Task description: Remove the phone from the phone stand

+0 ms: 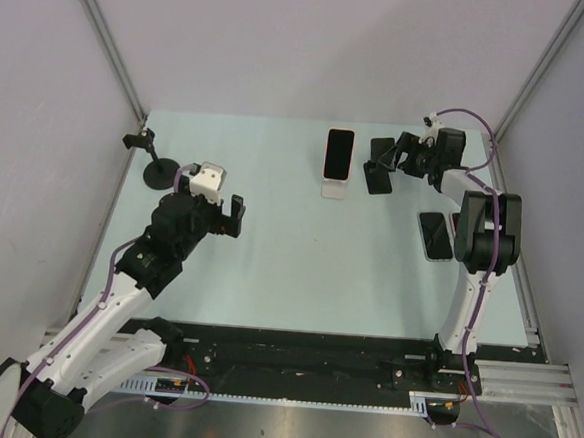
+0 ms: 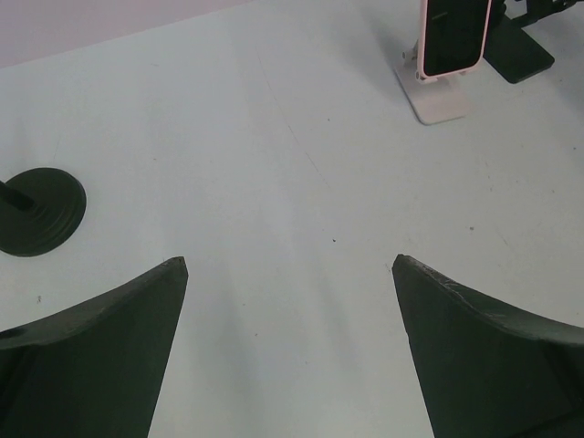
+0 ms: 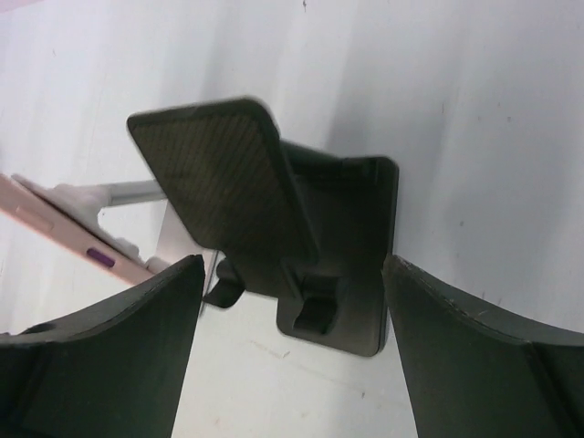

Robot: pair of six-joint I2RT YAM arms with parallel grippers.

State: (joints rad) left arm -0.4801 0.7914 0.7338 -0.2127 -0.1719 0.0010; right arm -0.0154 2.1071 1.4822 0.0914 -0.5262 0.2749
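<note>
A phone in a pink case (image 1: 339,154) leans on a white phone stand (image 1: 334,189) at the back middle of the table. It also shows in the left wrist view (image 2: 453,35), on its white stand (image 2: 436,99). An empty black phone stand (image 1: 378,172) is just right of it. My right gripper (image 1: 389,158) is open, low, just right of that black stand (image 3: 274,210), which sits between the fingers; the pink phone's edge (image 3: 73,235) shows beyond. My left gripper (image 1: 234,215) is open and empty, far left of the phone.
A second phone (image 1: 434,235) lies flat on the table beside the right arm. A black round-based post (image 1: 159,170) stands at the back left, also seen in the left wrist view (image 2: 36,212). Grey walls close in both sides and the back.
</note>
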